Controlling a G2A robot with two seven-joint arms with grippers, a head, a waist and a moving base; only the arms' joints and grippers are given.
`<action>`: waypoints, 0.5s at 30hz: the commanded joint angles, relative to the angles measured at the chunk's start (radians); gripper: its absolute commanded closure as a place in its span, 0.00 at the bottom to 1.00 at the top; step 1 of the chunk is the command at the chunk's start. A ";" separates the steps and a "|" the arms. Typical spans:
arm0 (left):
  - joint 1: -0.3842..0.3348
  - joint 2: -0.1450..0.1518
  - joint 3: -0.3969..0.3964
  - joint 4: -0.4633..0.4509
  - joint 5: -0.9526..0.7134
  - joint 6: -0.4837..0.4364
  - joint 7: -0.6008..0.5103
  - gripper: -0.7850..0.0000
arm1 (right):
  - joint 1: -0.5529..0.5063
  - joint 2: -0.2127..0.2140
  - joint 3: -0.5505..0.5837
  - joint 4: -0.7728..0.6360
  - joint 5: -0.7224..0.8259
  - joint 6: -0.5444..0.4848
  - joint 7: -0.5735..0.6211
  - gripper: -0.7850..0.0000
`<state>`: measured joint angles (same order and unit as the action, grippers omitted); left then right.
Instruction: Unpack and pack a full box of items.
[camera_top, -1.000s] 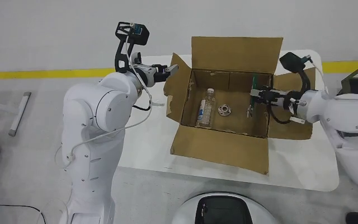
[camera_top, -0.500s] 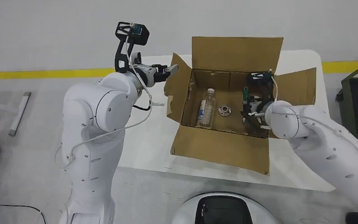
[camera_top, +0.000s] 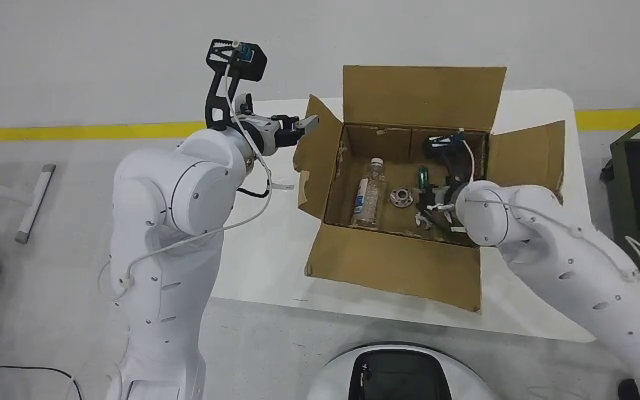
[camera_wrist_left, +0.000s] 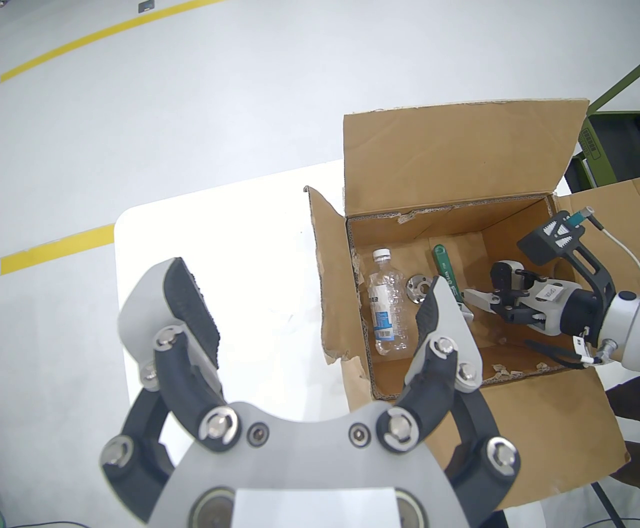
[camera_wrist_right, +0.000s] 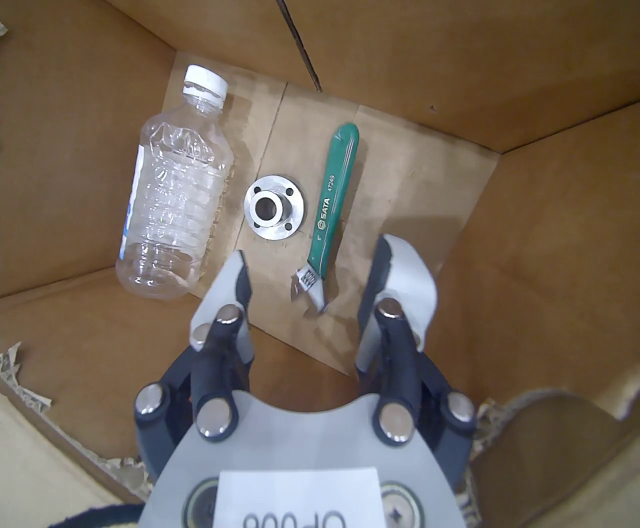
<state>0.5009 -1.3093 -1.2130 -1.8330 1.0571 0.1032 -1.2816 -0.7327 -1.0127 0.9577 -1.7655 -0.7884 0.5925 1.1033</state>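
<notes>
Right wrist view has the adjustable wrench (camera_wrist_right: 327, 200) lying flat on the floor of the cardboard box (camera_wrist_right: 550, 200). Its green handle points toward a long wall and its metal head is nearest the right gripper (camera_wrist_right: 314, 252). The gripper's fingers stand apart on either side of that head, touching nothing. A metal flange (camera_wrist_right: 274, 206) lies just beside the handle. Past it, a clear plastic bottle (camera_wrist_right: 172, 210) rests on its side.

If the wrench is to be lifted out, the sound approach is probably to descend straight, close across the narrow shank just behind the head, and keep the flange-side finger from nudging the flange. The left gripper (camera_wrist_left: 305, 275), fingers spread and holding nothing, hangs above the table (camera_wrist_left: 225, 240) outside the box.
</notes>
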 joint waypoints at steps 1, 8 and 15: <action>0.000 0.000 0.000 0.000 0.000 0.000 0.000 0.00 | -0.008 0.001 0.037 -0.023 0.043 -0.011 -0.006 0.13; 0.000 0.000 0.000 0.000 0.000 0.000 0.000 0.00 | -0.114 0.033 0.374 -0.205 0.263 -0.142 -0.100 0.75; 0.000 0.000 0.000 0.000 0.000 0.000 0.000 0.00 | -0.374 0.065 0.933 -0.239 0.466 -0.369 -0.170 1.00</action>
<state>0.5009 -1.3093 -1.2130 -1.8330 1.0571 0.1032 -1.2816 -1.0609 -0.9497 1.7795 -2.0164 -0.3460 0.2543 0.9358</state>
